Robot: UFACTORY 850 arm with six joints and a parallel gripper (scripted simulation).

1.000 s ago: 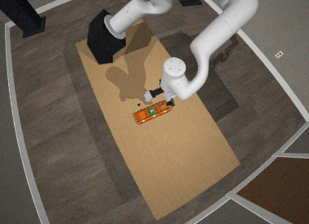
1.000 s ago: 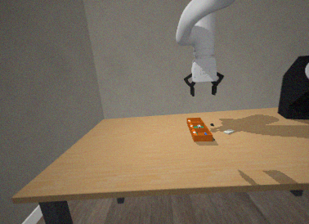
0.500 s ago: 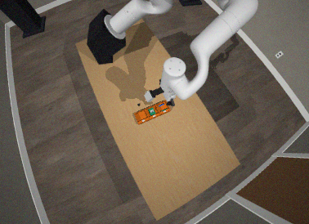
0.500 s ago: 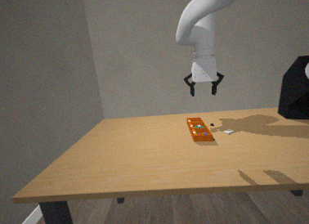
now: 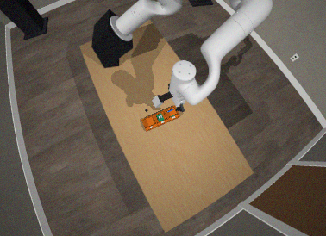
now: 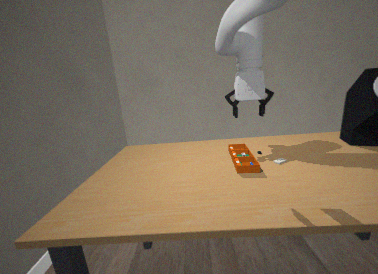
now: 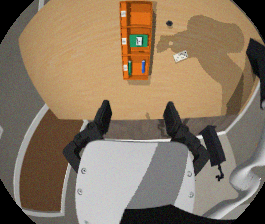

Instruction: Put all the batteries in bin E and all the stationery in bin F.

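Note:
A row of orange bins or compartments (image 5: pixel 163 122) (image 6: pixel 248 170) (image 7: pixel 124 52) stands on the table; its white labels are too small to read. In the wrist view the top compartment looks empty. The middle one holds a green piece with a white and dark piece (image 7: pixel 139 41) on it. The bottom one holds a thin green stick (image 7: pixel 130 68) and a short blue stick (image 7: pixel 143 66). A small black thing (image 6: pixel 259 152) (image 7: pixel 169 23) and a flat white thing (image 6: pixel 280 161) (image 7: pixel 181 56) lie on the table beside the row. My gripper (image 6: pixel 249 114) (image 7: pixel 138 107) is open and empty, high above the table.
The wooden table (image 5: pixel 185 164) (image 6: pixel 165 190) (image 7: pixel 68 65) carries the arm's shadow. The black arm base (image 5: pixel 109 43) (image 6: pixel 362 110) stands at one end of the table. The orange walls rise around the small things inside.

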